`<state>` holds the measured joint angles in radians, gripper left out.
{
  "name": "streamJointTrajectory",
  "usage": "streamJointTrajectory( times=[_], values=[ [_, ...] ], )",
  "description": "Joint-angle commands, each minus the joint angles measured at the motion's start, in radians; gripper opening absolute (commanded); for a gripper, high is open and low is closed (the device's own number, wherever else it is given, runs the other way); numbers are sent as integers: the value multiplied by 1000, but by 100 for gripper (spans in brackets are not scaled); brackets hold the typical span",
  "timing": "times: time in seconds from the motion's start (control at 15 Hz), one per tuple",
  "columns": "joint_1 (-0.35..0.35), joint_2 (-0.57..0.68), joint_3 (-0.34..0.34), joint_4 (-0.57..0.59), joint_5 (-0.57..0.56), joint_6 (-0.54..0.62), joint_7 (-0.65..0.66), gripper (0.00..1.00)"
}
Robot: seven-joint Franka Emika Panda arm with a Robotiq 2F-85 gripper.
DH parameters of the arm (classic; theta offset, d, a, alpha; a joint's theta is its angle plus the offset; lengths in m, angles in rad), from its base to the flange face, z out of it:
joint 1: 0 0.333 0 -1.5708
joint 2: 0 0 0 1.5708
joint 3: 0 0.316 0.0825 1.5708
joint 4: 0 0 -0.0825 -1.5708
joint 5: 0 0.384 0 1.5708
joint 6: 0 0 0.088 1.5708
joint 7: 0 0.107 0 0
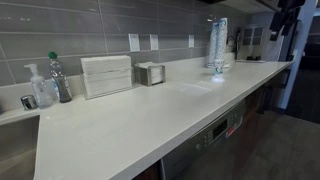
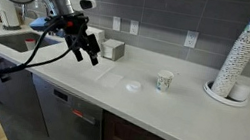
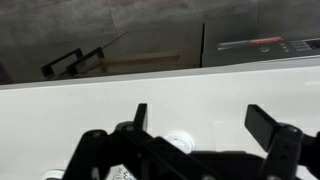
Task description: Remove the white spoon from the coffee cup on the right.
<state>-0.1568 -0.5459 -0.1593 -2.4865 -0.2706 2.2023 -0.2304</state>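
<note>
One small paper cup (image 2: pixel 164 80), one tall cup stack (image 2: pixel 240 60), one napkin box (image 2: pixel 113 49) and one flat white disc (image 2: pixel 134 85) stand on the long white bench (image 2: pixel 189 116) below a grey tiled wall. The hand (image 2: pixel 87 54) hovers with its fingers spread and empty, the cup at its 3 o'clock. The white spoon is too small to make out.

countertop (image 2: pixel 189 116): smooth glossy white | wall tiles (image 1: pixel 60 30): matt grey | cup (image 2: pixel 164 81): paper
</note>
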Motion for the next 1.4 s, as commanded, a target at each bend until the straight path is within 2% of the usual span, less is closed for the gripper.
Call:
streamJointTrajectory(
  times=[0.0,0.47,0.6,0.8,0.93,1.0,1.2,1.27,1.33],
  values=[
    [2,0,-1,2,0,-4,0,100],
    [2,0,-1,2,0,-4,0,100],
    [-15,49,-28,32,-5,84,7,100],
    [5,123,-120,95,47,239,-109,100],
    [38,201,-202,168,152,281,-198,100],
    [66,246,-253,213,238,279,-260,100],
    [159,380,-391,368,484,161,-375,100],
    [171,429,-416,418,562,117,-400,100],
    [116,496,-379,486,639,43,-417,100]
  ],
)
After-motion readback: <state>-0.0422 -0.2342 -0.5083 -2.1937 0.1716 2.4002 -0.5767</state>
